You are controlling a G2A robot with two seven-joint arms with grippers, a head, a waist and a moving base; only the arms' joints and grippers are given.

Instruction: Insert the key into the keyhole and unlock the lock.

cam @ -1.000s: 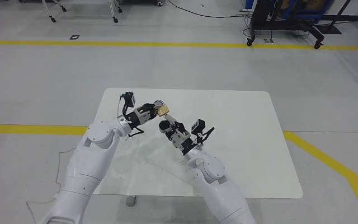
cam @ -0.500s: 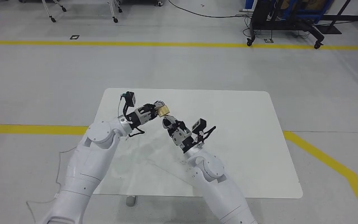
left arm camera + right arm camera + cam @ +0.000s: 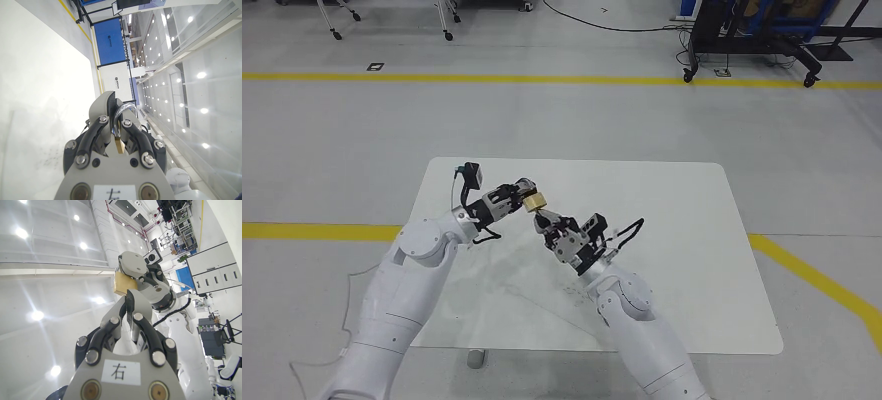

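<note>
Unlocking in hand: the left gripper (image 3: 514, 196), jaws clamped on the brass padlock (image 3: 533, 201), holds it above the table (image 3: 682, 200), ten o'clock of centre. The right gripper (image 3: 545, 222), jaws pinched together, sits at its five o'clock; next calls for turning the key in the lock.

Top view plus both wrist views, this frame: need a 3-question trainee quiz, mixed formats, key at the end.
1. Multiple choice: which arm holds the padlock? A left; B right; C neither.
2. True or false: the padlock is held up clear of the table.
3. Short answer: are the fingers of the right gripper open or shut?
Key: 1 A, the left gripper is shut on it. 2 True. 3 Shut, with the tips close up against the padlock.
</note>
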